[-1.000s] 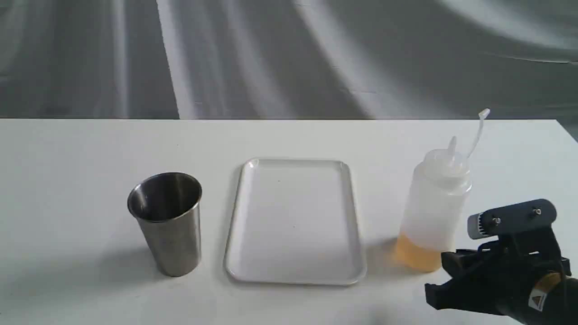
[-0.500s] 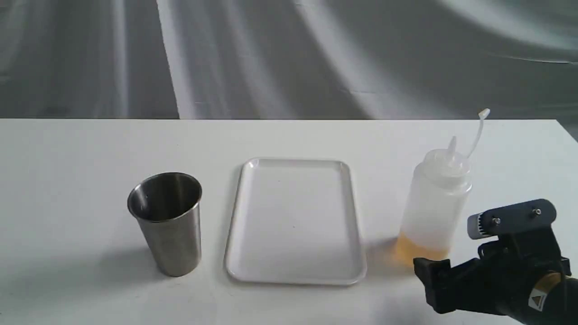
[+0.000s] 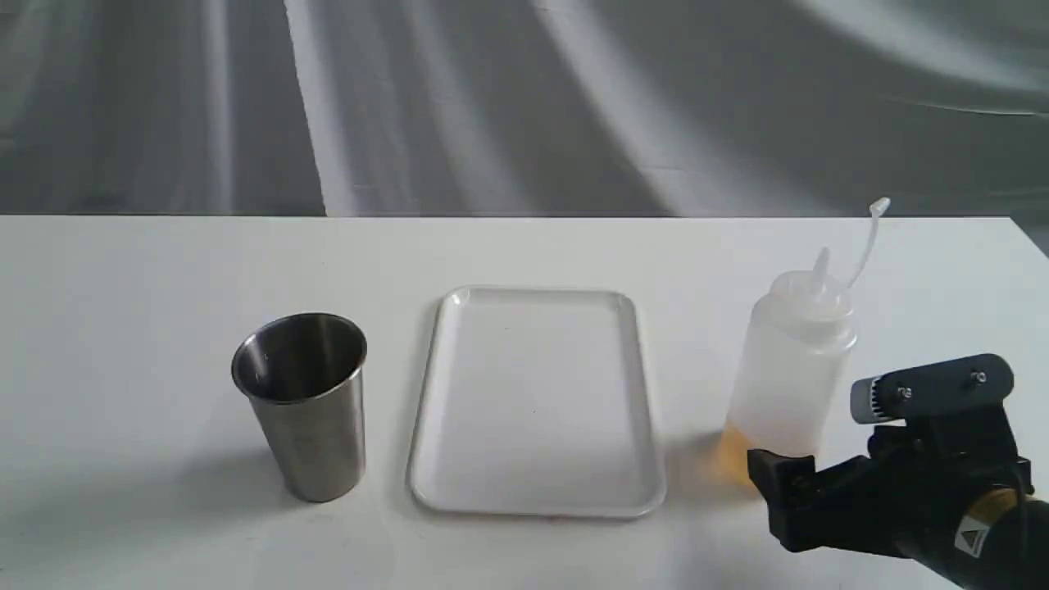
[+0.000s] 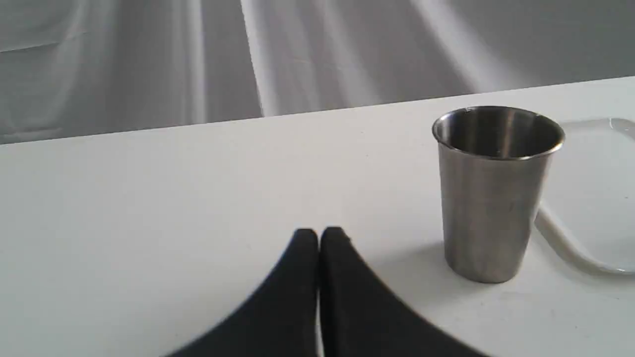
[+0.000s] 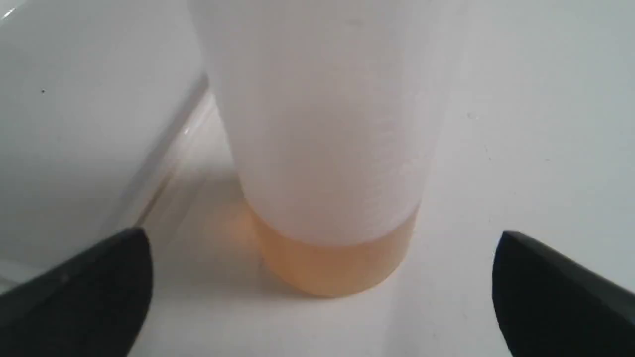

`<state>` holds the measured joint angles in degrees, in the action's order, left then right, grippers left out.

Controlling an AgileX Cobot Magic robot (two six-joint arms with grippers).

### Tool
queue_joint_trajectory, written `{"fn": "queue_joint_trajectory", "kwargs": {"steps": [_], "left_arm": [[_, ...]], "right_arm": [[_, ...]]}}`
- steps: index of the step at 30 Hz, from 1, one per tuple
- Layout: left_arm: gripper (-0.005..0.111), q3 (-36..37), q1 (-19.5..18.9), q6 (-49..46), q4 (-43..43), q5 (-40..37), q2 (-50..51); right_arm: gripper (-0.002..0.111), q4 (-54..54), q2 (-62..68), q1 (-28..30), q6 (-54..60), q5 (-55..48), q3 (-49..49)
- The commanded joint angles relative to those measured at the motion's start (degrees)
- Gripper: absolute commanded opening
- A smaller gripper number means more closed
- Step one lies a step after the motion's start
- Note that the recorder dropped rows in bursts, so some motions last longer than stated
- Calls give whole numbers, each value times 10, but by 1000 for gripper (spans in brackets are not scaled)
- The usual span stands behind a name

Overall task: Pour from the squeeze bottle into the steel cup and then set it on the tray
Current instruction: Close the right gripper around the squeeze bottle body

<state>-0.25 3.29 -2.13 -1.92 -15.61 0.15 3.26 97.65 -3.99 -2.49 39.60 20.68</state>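
The squeeze bottle point(image 3: 791, 373) stands upright right of the tray point(image 3: 537, 401), with amber liquid low in its base and its cap strap sticking up. My right gripper point(image 3: 785, 475) is open a little above the table beside the bottle's base. In the right wrist view the bottle point(image 5: 327, 148) rises between and just beyond the two black fingers point(image 5: 94, 292), which do not touch it. The steel cup point(image 3: 301, 406) stands upright left of the tray. My left gripper point(image 4: 319, 234) is shut on nothing, well above the table, short of the cup point(image 4: 496, 198).
The white table's far edge point(image 3: 524, 216) meets a grey draped backdrop. The tray's rim point(image 4: 565, 243) lies just right of the cup in the left wrist view, and its edge point(image 5: 163, 148) runs close beside the bottle in the right wrist view.
My right gripper has opened, and its near finger now covers part of the amber base. Cup, tray and bottle have not moved.
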Motion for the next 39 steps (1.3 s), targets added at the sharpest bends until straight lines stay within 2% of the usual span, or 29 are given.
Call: {"fn": "queue_joint_trajectory", "kwargs": {"steps": [1, 21, 30, 39], "left_arm": [[0, 3, 3, 1, 0, 4, -1], [0, 3, 3, 0, 0, 4, -1], [0, 3, 3, 3, 0, 4, -1], [0, 3, 3, 2, 0, 4, -1]], "right_arm": [[91, -7, 5, 0, 7, 20, 1], [91, -29, 10, 0, 8, -33, 92], [91, -18, 86, 0, 7, -31, 143], [90, -12, 96, 0, 7, -28, 151]]}}
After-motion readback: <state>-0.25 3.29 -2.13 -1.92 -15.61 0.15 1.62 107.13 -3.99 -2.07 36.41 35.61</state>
